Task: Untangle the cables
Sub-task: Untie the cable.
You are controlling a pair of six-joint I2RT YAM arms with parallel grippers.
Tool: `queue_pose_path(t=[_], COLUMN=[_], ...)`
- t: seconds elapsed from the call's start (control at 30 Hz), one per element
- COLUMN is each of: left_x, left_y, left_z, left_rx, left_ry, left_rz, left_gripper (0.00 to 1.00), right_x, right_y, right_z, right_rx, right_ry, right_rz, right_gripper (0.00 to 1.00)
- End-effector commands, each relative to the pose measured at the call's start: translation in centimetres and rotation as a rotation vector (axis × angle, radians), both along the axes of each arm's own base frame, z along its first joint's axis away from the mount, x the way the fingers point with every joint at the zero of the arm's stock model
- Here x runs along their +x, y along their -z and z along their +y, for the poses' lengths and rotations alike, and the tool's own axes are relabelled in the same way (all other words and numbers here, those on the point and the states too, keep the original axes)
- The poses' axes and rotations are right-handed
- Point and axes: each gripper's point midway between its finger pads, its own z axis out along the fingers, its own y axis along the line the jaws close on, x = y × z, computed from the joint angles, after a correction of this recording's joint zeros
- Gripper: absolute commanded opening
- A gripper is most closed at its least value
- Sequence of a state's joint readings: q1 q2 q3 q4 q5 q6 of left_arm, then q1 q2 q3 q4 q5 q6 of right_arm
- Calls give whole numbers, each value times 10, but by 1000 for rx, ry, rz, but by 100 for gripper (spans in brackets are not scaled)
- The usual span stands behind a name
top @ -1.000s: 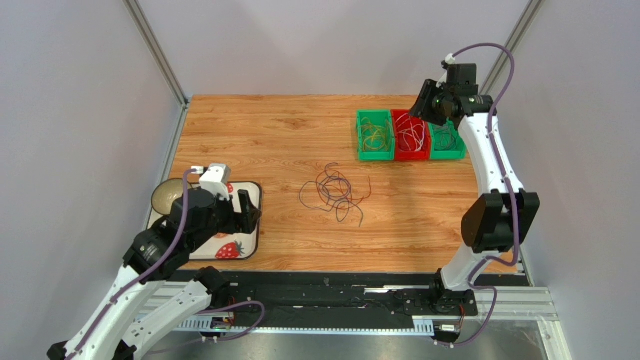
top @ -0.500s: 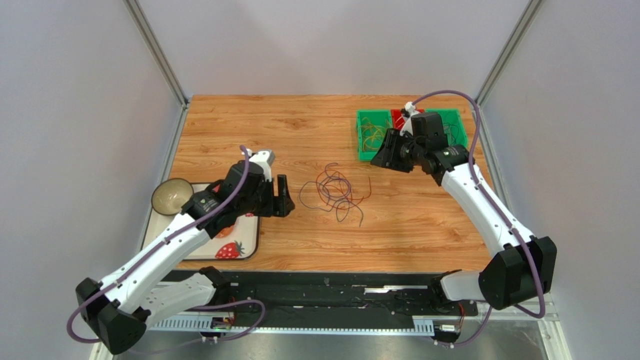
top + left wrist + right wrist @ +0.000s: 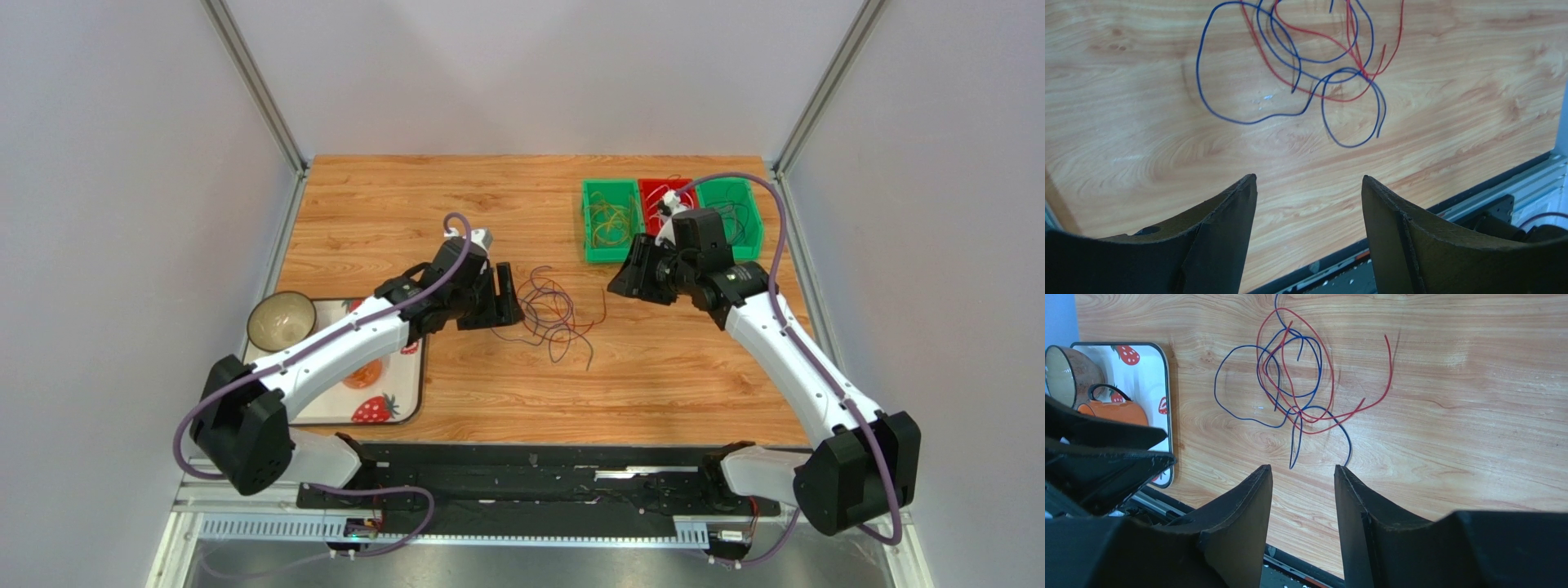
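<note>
The cables (image 3: 548,306) lie as a loose tangle of thin red and blue wires mid-table; the same tangle (image 3: 1361,75) shows flat on the wood in the left wrist view. In the right wrist view the cables (image 3: 1296,413) lie just ahead of the fingers. My left gripper (image 3: 503,298) sits at the tangle's left edge, open, nothing between its fingers (image 3: 1309,177). On the tangle's right, a short gap away, my right gripper (image 3: 626,272) is open and empty too (image 3: 1303,467). Neither touches a wire.
A strawberry-print tray (image 3: 405,368) at the front left carries a bowl (image 3: 280,321) and an orange mug (image 3: 1112,410). Green (image 3: 611,223), red (image 3: 656,194) and green (image 3: 736,208) bins holding wires stand at the back right, behind the right arm.
The left arm swung from the tray rightward to the tangle, its jaws narrowing a little. The right arm came down from the bins toward the tangle's right side.
</note>
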State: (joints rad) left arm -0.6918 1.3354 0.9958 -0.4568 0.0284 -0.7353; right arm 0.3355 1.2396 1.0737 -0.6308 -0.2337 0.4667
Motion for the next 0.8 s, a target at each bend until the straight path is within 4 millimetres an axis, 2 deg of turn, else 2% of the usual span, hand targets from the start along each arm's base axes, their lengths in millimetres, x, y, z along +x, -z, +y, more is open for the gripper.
queue_pose_path(t=[0.0,0.2,0.27,0.3,0.37,0.43,0.77], left_x=[34,51,59,57,64,65,77], left_y=[-27,-17,-20,-6,-10,-1,28], left_z=[-29,-41,-45,-41,-47,-46,-59], left_rx=[-142,-228,-326,-342,-462,-493,-484], left_ry=[-92,-212,-281,-312,-368,-413,-443], left_rz=[-55,-12,13,41,61,99,169], left_gripper=[71,70,70,70,70,68,65], right_x=[-1,-6,-6,-6,-7,-9,-20], right_y=[-9,-9,-12,-11,-15,-15,-8], right_z=[-3,-10,-13,-15,-19,-20,-21], right_rx=[3,-30,-39,-45,-50,-43,-42], right_ry=[14,14,24,31,51,62,48], right_rz=[-55,-66,-77,-78,-93,-96,-84], right_gripper=[45,45,45,45,45,45,45])
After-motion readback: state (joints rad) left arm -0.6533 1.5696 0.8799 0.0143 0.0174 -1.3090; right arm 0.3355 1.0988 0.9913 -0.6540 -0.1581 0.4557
